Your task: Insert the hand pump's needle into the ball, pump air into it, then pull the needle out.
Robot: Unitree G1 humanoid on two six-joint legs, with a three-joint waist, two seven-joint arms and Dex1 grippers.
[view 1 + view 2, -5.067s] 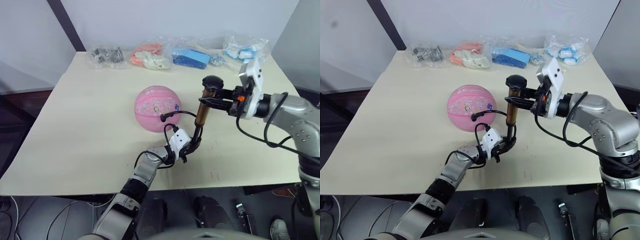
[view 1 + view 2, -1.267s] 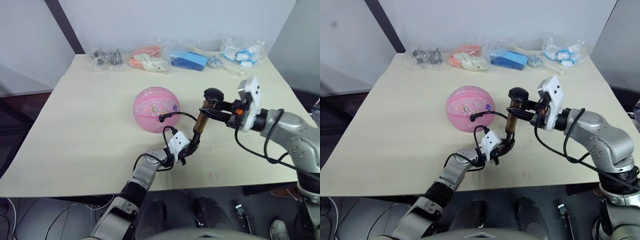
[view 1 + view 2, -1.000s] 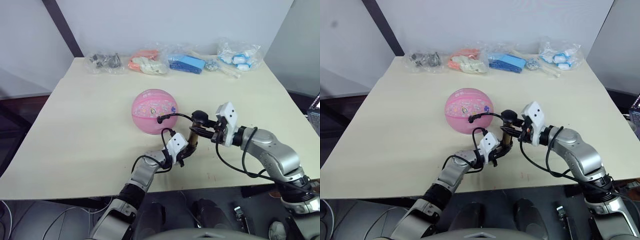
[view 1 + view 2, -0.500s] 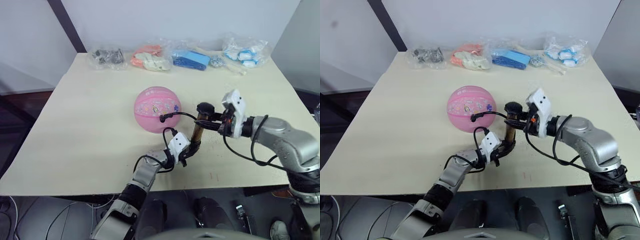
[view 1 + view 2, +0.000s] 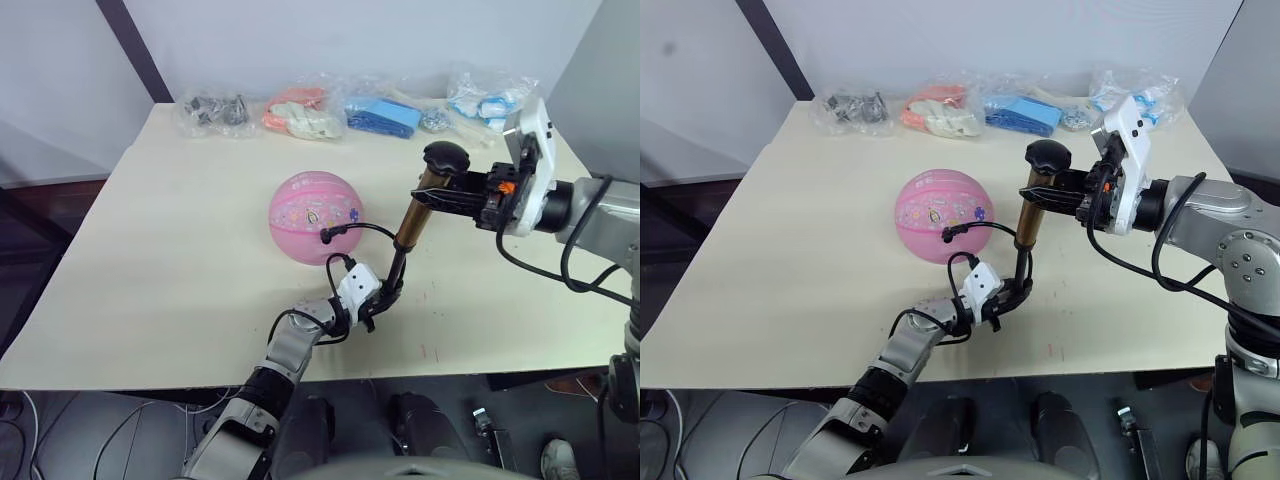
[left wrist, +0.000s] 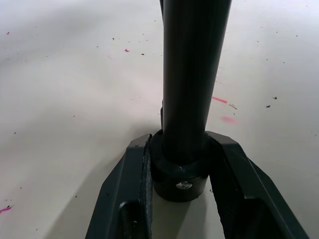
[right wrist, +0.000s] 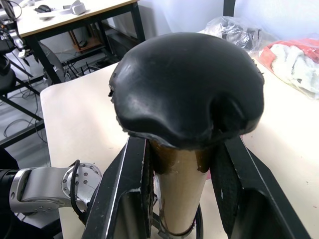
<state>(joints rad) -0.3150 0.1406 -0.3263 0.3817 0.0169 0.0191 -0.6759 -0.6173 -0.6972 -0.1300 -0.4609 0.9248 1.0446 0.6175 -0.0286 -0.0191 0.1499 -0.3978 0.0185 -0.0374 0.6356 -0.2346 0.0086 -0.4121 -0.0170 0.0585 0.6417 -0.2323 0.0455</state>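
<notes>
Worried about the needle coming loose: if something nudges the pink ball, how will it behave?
The ball looks round and rests free on the table, so it would probably roll. Only the thin, looping hose tethers it, likely too floppy to hold it.

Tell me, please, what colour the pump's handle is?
Black; the hand pump handle shows best in the right wrist view.

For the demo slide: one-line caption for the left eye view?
Left gripper clamps the pump base, right gripper holds the handle end raised, hose plugged into the pink ball.
</notes>
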